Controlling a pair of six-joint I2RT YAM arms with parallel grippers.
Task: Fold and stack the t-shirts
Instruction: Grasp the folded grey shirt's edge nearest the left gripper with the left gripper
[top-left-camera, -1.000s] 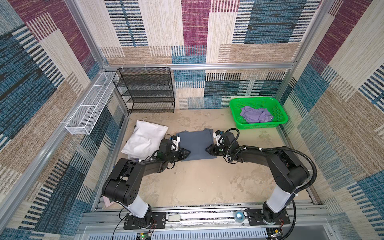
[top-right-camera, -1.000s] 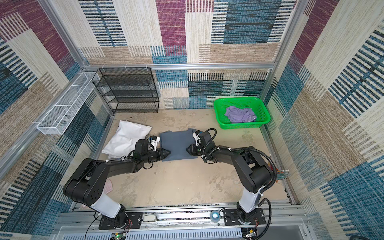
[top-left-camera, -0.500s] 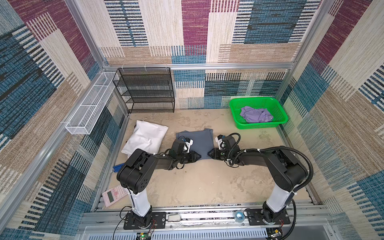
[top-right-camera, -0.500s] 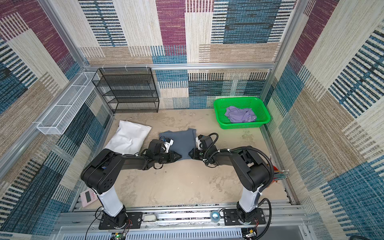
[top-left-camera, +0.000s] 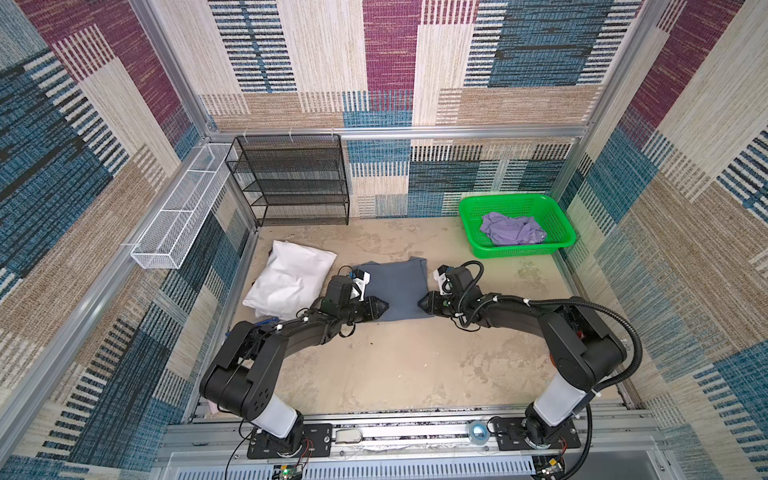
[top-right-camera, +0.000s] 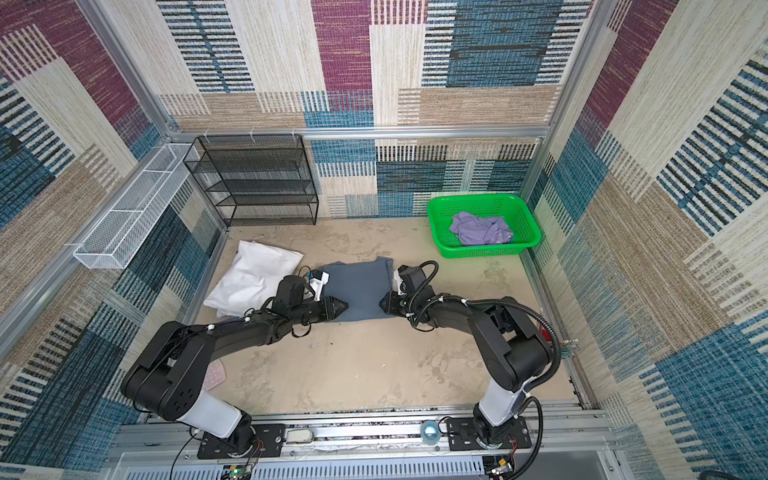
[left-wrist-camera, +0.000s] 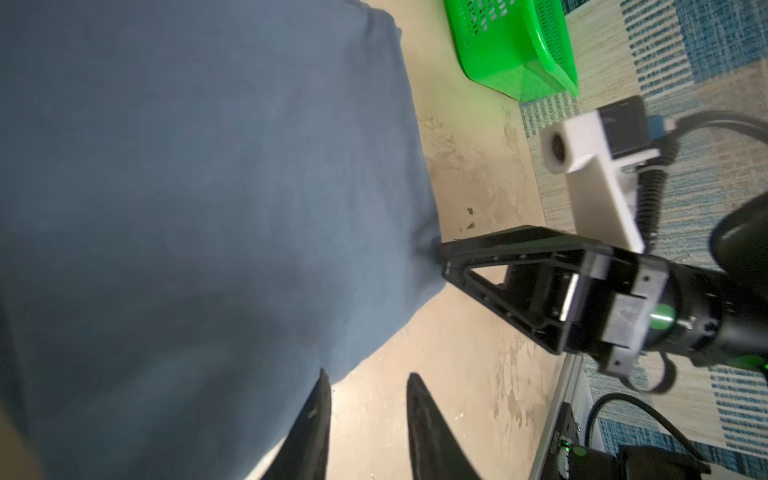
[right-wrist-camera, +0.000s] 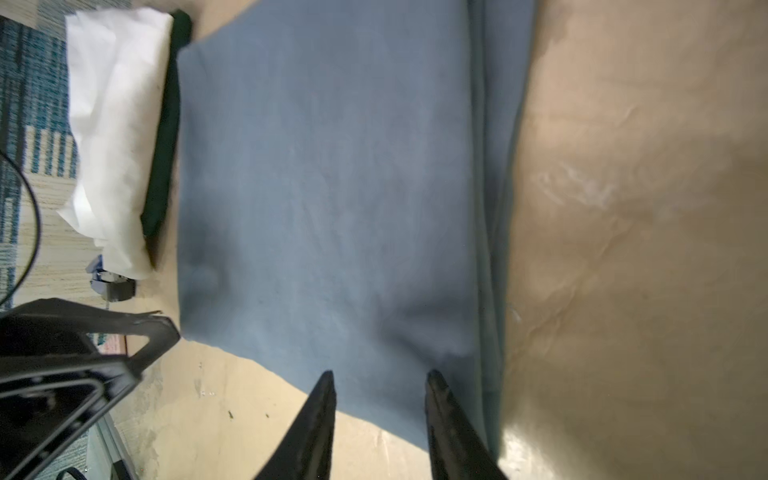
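**Operator:** Report the state of each gripper.

**Technician:** The left gripper (top-left-camera: 384, 306) has its jaws partly parted and holds nothing. In the left wrist view, one fingertip (left-wrist-camera: 320, 388) overlaps the cloth edge and the other is over bare counter (top-left-camera: 395, 365). The right gripper (top-left-camera: 420, 302) is also partly parted and holds nothing. Cloth shows beyond its gap, not pinched in it.

**Operator:** Where is the work relative to them?

**Technician:** The blue-grey t-shirt (top-left-camera: 395, 282) lies folded flat at mid-counter, directly ahead of both grippers. The left gripper is at its near-left corner and the right gripper at its near-right corner, with the tips facing each other. The shirt's long axis appears to run from one gripper toward the other. Neither arm is nearer than the other.

**Operator:** Arm pose?

**Technician:** Both forearms reach forward low over the counter and bend inward, grippers roughly level with the surface.

**Operator:** And the second garment?

**Technician:** The lavender t-shirt (top-left-camera: 511, 227) lies crumpled in the green basket (top-left-camera: 515, 250) at the far right corner. It is well apart from both grippers and closer to the right arm.
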